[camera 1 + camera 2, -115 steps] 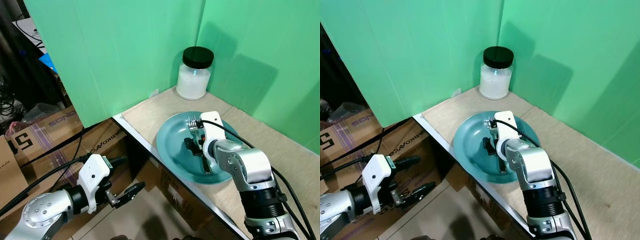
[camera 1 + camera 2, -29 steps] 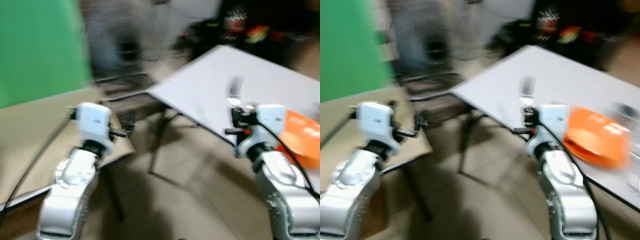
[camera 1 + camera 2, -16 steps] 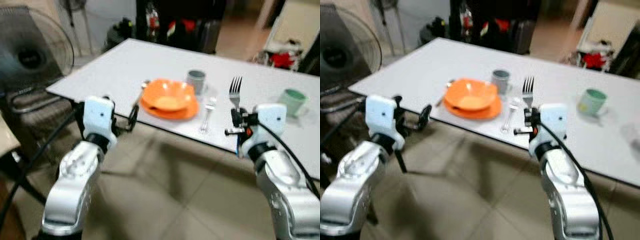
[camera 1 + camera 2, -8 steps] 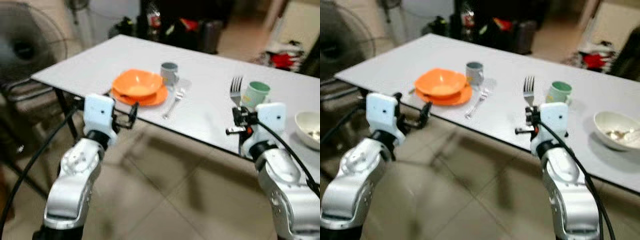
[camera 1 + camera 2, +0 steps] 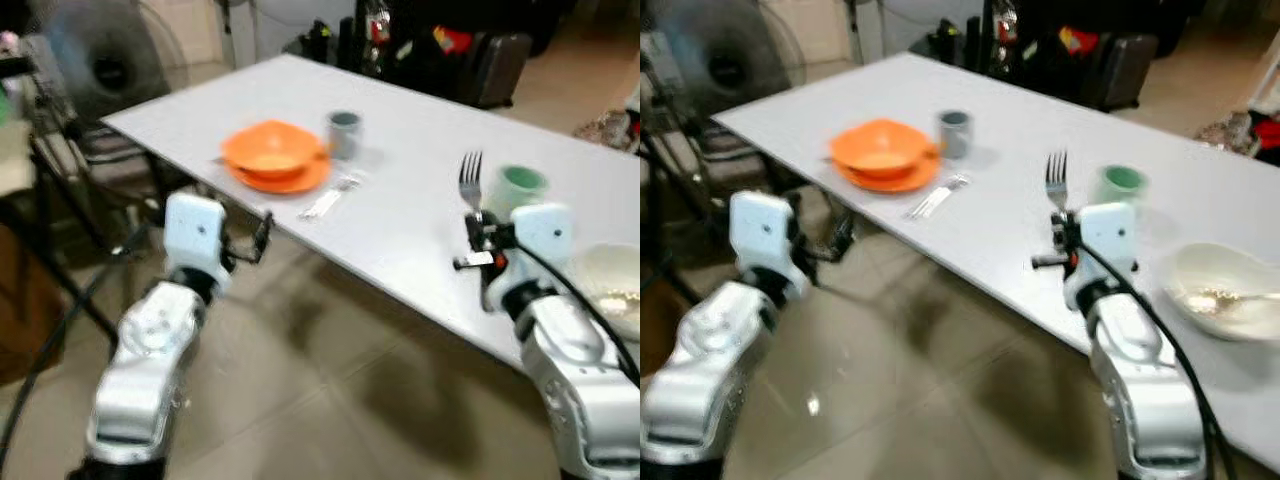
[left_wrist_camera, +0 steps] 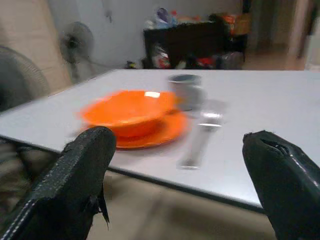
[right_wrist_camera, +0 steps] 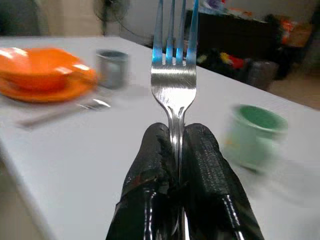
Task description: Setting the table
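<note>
**Head views and wrist views: fork held upright at the edge of the white surface**

Left eye view: the right gripper (image 5: pixel 473 240) is raised over the near edge of the white surface (image 5: pixel 420 230), its fingers closed on the handle of a fork (image 5: pixel 470 184) that stands upright, tines up. Just beyond the fork sits a green cup (image 5: pixel 520 186). To the outer side of the right gripper lies a white bowl (image 5: pixel 612 286). Well off toward the other arm stands an orange bowl (image 5: pixel 272 150) on an orange plate (image 5: pixel 290 180), with a grey cup (image 5: pixel 344 132) just beside them and a second fork (image 5: pixel 328 200) lying flat on the surface in front of the cup. The left gripper (image 5: pixel 262 238) hangs in front of the surface's edge, over the tiled floor (image 5: pixel 320 400), its fingers apart and empty. A standing fan (image 5: pixel 105 65) is beyond the far corner of the surface.

Right eye view: the same scene, blurred; something pale lies in the white bowl, too unclear to name.

Left wrist view: the two black fingers (image 6: pixel 75 180) are spread wide with nothing between them. Ahead of them, at about the height of the surface, are the orange bowl, its plate, the grey cup and the flat-lying fork.

Right wrist view: the black fingers (image 7: pixel 150 180) press together on the fork's neck, and the tines rise straight above them. The green cup is beyond the gripper on one side; the orange bowl, the grey cup and the lying fork are on the other.
</note>
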`<state>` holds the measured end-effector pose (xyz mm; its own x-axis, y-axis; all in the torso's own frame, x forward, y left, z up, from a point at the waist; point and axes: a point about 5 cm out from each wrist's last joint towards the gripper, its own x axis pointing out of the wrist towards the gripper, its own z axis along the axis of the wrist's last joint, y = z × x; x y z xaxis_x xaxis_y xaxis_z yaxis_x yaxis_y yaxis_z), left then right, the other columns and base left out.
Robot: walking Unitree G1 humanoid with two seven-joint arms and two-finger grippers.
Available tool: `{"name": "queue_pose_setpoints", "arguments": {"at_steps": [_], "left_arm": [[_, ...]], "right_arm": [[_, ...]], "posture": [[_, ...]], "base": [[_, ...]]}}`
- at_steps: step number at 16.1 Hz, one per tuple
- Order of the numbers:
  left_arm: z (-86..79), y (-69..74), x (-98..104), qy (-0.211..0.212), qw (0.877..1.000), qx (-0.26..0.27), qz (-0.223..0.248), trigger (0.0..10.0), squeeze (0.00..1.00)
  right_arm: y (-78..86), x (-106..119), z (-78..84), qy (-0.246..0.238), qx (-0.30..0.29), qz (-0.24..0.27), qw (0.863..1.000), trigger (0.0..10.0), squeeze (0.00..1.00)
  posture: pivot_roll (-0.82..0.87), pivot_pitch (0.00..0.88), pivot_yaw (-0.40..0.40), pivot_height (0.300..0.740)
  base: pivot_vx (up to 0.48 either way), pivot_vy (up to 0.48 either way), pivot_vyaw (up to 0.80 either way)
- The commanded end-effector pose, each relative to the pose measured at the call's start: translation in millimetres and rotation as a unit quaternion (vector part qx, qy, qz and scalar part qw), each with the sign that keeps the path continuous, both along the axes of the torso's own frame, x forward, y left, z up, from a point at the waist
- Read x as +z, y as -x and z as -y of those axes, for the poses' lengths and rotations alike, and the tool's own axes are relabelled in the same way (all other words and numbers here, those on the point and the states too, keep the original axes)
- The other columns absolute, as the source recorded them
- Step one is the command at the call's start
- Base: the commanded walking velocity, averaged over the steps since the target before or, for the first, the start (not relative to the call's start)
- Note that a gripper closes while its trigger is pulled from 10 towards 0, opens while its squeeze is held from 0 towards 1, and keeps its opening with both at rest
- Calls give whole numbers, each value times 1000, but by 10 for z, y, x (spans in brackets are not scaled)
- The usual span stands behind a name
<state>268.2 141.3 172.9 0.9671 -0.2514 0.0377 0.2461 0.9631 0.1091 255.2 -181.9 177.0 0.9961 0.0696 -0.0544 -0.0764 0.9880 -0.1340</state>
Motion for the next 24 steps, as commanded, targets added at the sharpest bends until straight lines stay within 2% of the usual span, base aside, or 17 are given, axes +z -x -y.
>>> {"name": "queue_pose_setpoints", "arguments": {"at_steps": [1, 11, 13, 14, 17, 19, 21, 22, 24], "left_arm": [[-17, 1, 50, -6, 1000, 0, 10, 10000, 204], [-17, 22, 35, -9, 1000, -5, 6, 10000, 204], [-1, 35, 19, -3, 1000, -18, 0, 10000, 176], [12, 52, 8, -11, 1000, -26, -1, 10000, 165], [10, 75, 1, -15, 999, -35, -4, 10000, 149], [14, 99, -31, -24, 998, -53, -12, 10000, 149], [43, 142, -55, -26, 994, -101, -28, 10000, 149], [66, 192, -73, -21, 989, -143, -41, 10000, 169], [42, 251, -137, -52, 977, -196, -59, 10000, 161]], "right_arm": [[-6, 60, 0, -3, 2, 13, 1000, 10000, 0], [9, 55, -36, 13, 31, 7, 999, 10000, 0], [9, 40, -81, 6, 57, -2, 998, 10000, 0], [15, 38, -157, 14, 92, -9, 996, 10000, 0], [3, 17, -217, 34, 133, -25, 990, 10000, 0], [-19, -9, -301, 60, 181, -54, 980, 10000, 0], [-146, -9, -294, 75, 182, -78, 977, 10000, 0], [-238, -1, -251, 95, 183, -93, 974, 10000, 0], [-434, 16, -103, 156, 193, -135, 959, 10000, 0]], "posture": [[-79, 0, 17, 740], [-80, 2, 22, 740], [-79, 2, 23, 740], [-75, 1, 21, 740], [-68, 0, 14, 740], [-69, 0, 18, 740], [-67, 0, 20, 740], [-67, 0, 23, 740], [-75, 0, 34, 740]], "base": [[0, -465, 0], [0, -437, 0], [0, 0, 0], [0, 0, 0], [0, 0, 0], [0, 0, 0], [0, 0, 0], [0, 0, 0], [0, 0, 0]]}}
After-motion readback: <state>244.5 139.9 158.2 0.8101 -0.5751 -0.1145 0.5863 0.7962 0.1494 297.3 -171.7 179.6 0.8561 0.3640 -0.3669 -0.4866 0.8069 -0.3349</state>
